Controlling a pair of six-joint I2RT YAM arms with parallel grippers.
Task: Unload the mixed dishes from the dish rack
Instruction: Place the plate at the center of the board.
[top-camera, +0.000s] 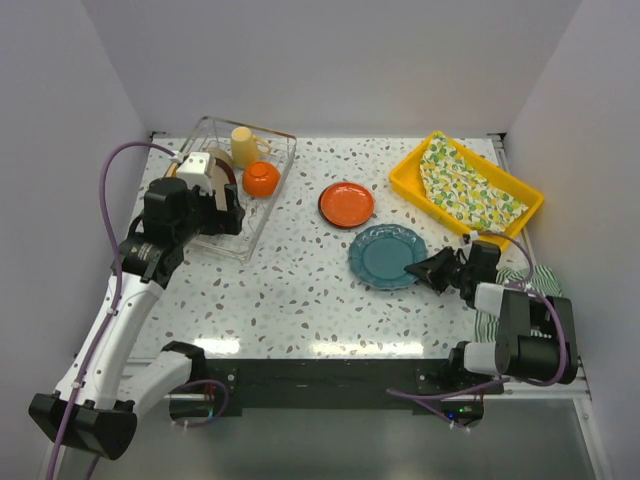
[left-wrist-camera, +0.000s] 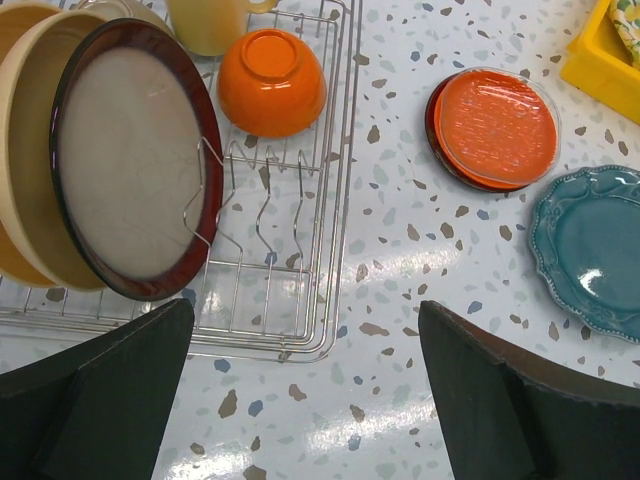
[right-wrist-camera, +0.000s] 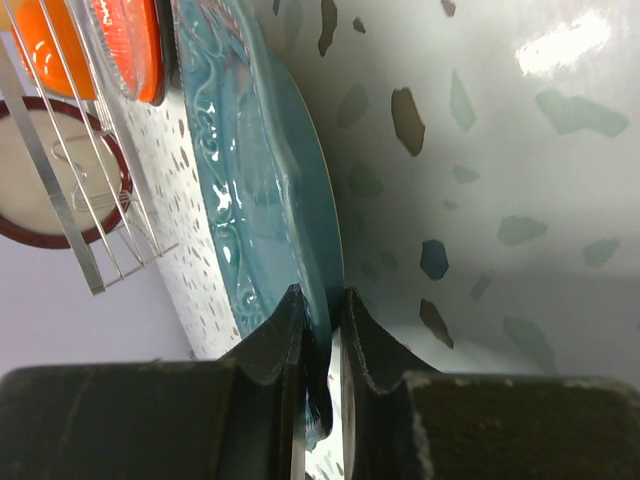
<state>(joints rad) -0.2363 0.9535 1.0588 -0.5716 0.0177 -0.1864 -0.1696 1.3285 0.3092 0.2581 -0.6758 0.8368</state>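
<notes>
We see the right hand (right-wrist-camera: 318, 300) clenched on the teal plate (top-camera: 385, 255) at its 4 o'clock rim, plate on the counter (top-camera: 300, 290). Left hand (left-wrist-camera: 300, 325) is released, over the dish rack (left-wrist-camera: 330, 250) at 10 o'clock. The rack holds the brown plate (left-wrist-camera: 135, 160), orange bowl (left-wrist-camera: 272, 82) and mug (top-camera: 245, 145).

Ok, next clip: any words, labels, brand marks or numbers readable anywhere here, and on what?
None: no readable text in any view.
The dish rack, mug, orange plate, teal plate and yellow tray carry no lettering; the cloth shows only a lemon print.
</notes>
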